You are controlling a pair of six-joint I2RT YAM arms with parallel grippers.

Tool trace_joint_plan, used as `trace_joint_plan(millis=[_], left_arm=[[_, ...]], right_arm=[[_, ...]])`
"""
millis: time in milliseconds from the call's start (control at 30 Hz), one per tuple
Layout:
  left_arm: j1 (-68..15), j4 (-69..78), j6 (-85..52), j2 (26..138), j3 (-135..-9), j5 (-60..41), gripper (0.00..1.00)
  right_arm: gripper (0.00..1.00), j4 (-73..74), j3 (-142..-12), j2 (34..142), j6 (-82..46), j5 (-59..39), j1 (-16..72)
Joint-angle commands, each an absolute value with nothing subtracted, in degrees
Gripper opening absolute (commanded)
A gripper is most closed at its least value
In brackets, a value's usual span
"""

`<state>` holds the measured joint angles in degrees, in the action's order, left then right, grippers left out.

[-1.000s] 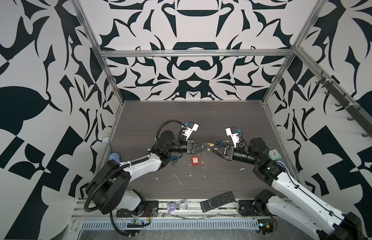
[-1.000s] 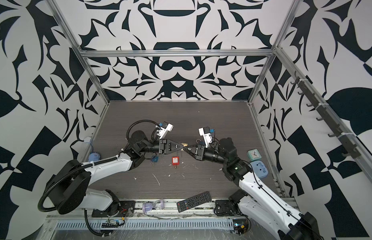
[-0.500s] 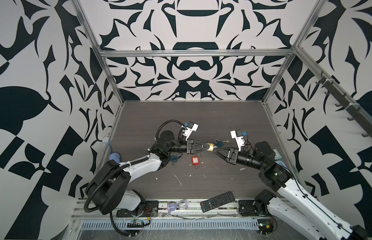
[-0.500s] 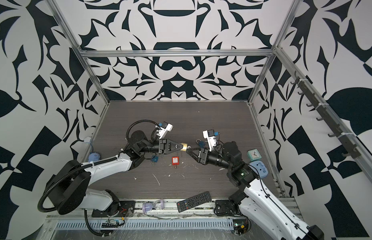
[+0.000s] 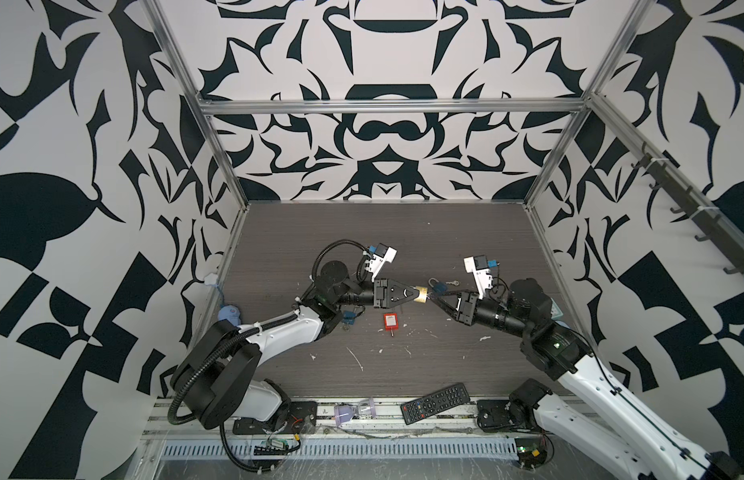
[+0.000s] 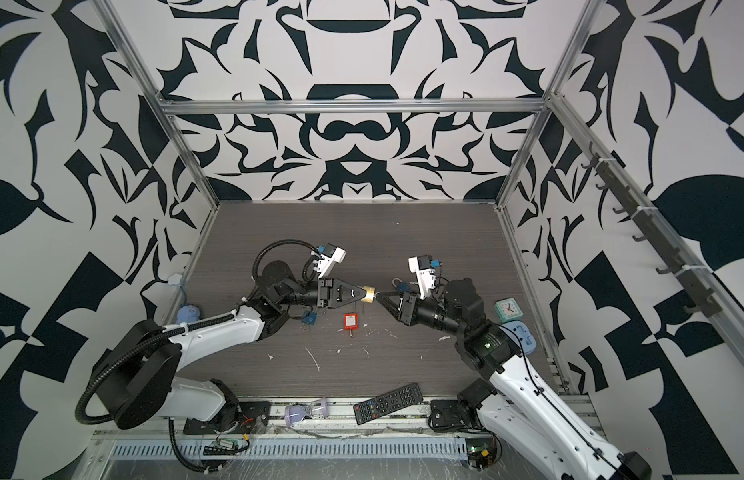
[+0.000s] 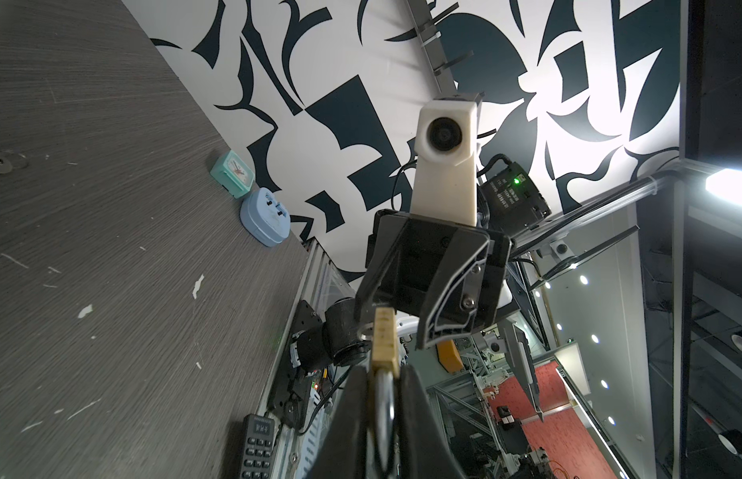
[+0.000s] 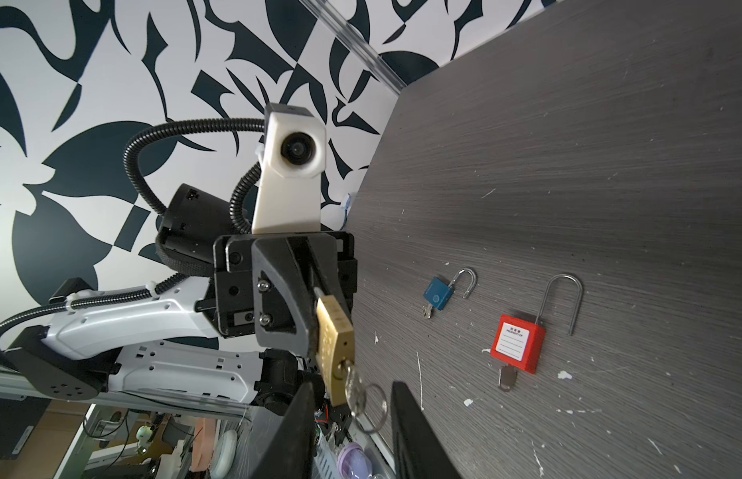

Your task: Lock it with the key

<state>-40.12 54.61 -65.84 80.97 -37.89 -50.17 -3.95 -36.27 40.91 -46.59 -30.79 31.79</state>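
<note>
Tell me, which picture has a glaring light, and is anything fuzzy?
Left wrist view: a lamp glares at the edge; the shackle blurs near the lens. Right wrist view: the brass padlock is sharp, the right hand soft up close.

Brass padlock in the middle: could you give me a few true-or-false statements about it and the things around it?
1. The left end effector holds the brass padlock clear of the table. True.
2. A key sits in the brass padlock's keyhole. True.
3. The right end effector is clamped on the red padlock. False: the red padlock lies on the table, and that end effector's fingers stand apart on either side of the key.
4. The red padlock's shackle is snapped shut. False: one end of it hangs free.
5. A remote lies at the table's near edge. True.
</note>
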Motion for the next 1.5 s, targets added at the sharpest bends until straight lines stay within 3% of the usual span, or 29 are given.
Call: trace_joint_plan(millis=[0, 233, 633, 833, 1467], left_arm=[[-39.9, 56.3, -65.7, 79.7, -37.6, -50.4, 0.0], [-39.9, 56.0, -65.8, 79.8, -37.6, -50.4, 0.0], [-39.9, 56.9, -66.4, 81.0, -37.7, -49.9, 0.0], [-39.8, 59.0, -67.9, 82.1, -37.8, -50.4, 0.0], [-35.9, 63.0, -73.3, 82.2, -36.0, -51.2, 0.0]], right_arm=[[0.32, 1.8, -37.1, 41.9, -47.4, -32.2, 31.6], [0.18, 6.0, -36.0, 43.5, -48.9, -34.1, 31.6], [0.14, 8.1, -33.9, 42.8, -50.6, -36.5, 31.6], [0.0, 9.2, -32.8, 42.6, -50.6, -37.1, 31.5], [0.0, 9.7, -29.4, 38.9, -46.0, -40.2, 27.6]])
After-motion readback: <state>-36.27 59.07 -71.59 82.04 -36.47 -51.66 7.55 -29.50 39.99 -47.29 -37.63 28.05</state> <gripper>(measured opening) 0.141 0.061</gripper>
